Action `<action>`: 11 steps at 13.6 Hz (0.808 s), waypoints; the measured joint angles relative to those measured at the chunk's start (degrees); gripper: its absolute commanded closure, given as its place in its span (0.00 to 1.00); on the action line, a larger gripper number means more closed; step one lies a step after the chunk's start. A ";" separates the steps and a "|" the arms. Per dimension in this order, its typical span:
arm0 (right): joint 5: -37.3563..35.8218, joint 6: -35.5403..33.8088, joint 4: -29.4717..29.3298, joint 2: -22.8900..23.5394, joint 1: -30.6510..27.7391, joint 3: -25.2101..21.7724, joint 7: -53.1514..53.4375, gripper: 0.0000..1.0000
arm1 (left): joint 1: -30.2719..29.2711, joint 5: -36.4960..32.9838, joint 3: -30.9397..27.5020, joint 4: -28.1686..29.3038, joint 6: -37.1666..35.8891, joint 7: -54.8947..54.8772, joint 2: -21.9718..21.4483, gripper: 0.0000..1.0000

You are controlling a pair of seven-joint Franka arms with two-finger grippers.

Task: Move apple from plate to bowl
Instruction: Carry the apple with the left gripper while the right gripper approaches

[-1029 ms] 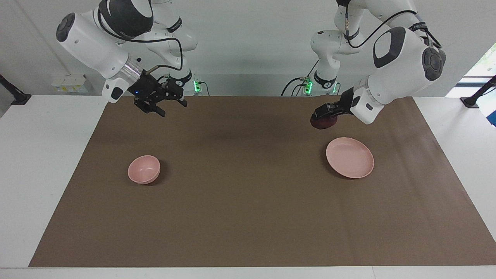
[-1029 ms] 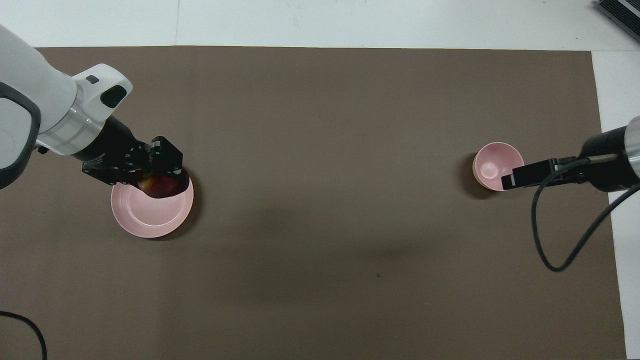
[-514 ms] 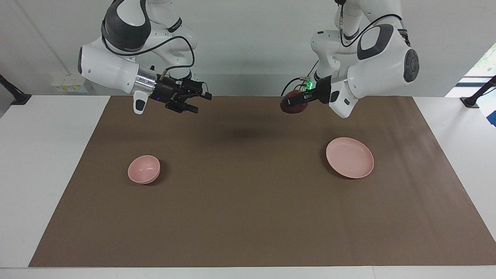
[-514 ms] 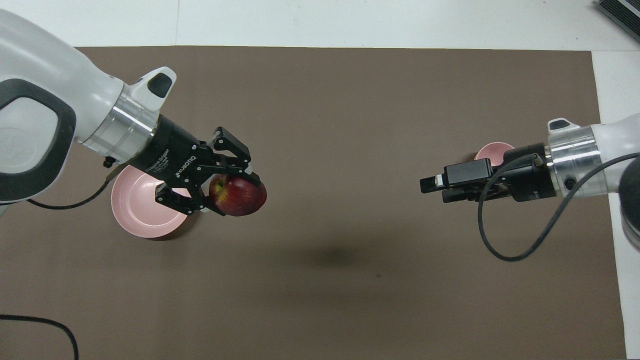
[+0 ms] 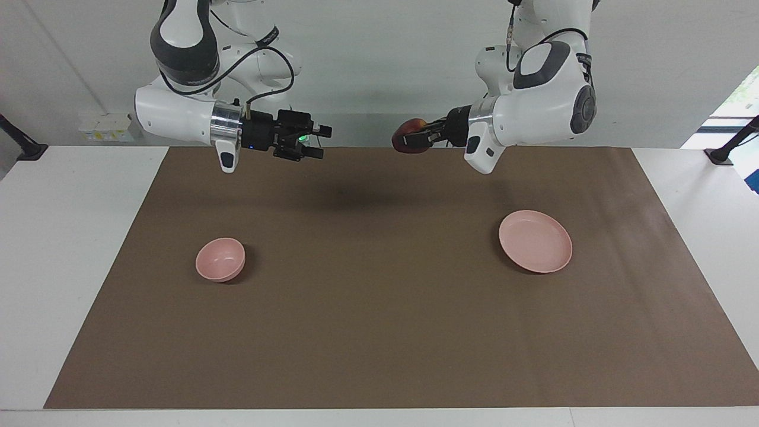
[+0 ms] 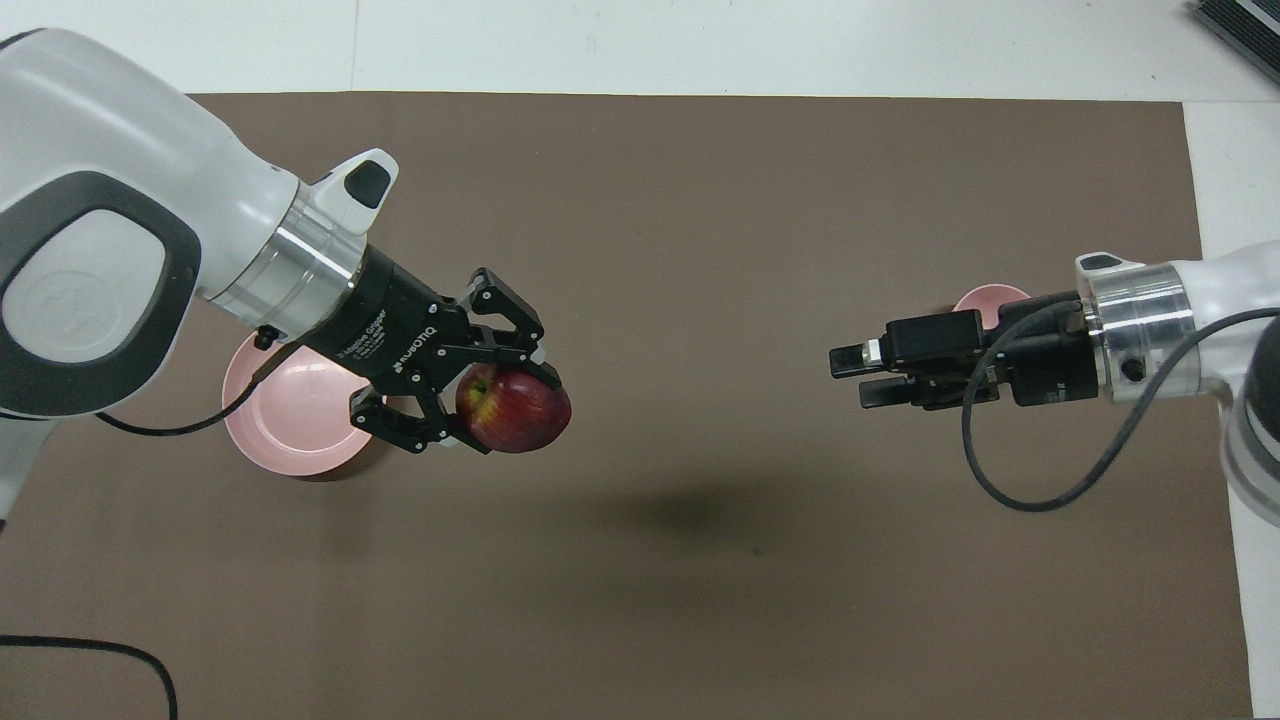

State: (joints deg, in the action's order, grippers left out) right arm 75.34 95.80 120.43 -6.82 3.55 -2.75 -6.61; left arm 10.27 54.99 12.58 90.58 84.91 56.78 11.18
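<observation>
Two grippers are raised above the brown mat (image 5: 379,308) and point toward each other. Taken from the left arm's end across to the right arm's: the plate (image 6: 290,425) lies bare on the mat at the left arm's end. The left gripper (image 6: 500,385) hangs over the mat beside the plate, toward the table's middle, its fingers pinching the apple (image 6: 515,412) from both sides. The apple is therefore off the plate and airborne, with its yellowish patch turned toward the gripper body. A gap of open mat separates it from the right gripper (image 6: 850,375), which is held level over the mat beside the bowl (image 5: 220,259), fingers spread apart and holding nothing. The bowl sits upright and vacant at the right arm's end, well apart from the plate.

Step in hand, as judged: transfer of the apple toward the bowl, probably by handover between the arms. The next move calls for closing the gap, aligning the spread fingers around the apple's free side, and securing that grip before the left fingers release.

The mat covers most of a white table (image 5: 77,249). A plain pale wall (image 5: 379,71) stands at the robots' end.
</observation>
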 measured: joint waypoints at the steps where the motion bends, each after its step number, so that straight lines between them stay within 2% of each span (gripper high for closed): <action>1: 0.81 0.00 0.62 -0.54 0.05 0.03 0.00 0.00 | 0.00 2.84 -0.02 1.07 1.22 0.64 0.33 1.00; 5: 1.50 0.00 1.40 -1.12 0.09 0.06 0.20 0.00 | 1.40 15.30 0.65 3.09 9.12 1.71 5.05 1.00; 7: 1.56 0.01 1.52 -1.12 0.41 0.06 0.65 0.00 | 3.02 19.28 2.04 3.10 13.35 1.71 7.01 1.00; 11: 1.55 2.06 1.77 -1.12 0.77 0.03 0.80 0.00 | 4.62 25.73 4.14 2.79 19.98 1.60 7.26 1.00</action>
State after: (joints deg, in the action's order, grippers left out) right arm 76.89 97.86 122.20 -7.93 4.32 -2.73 -5.81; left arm 14.89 80.71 16.72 93.37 104.88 58.38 18.44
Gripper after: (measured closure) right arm 0.000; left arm 0.225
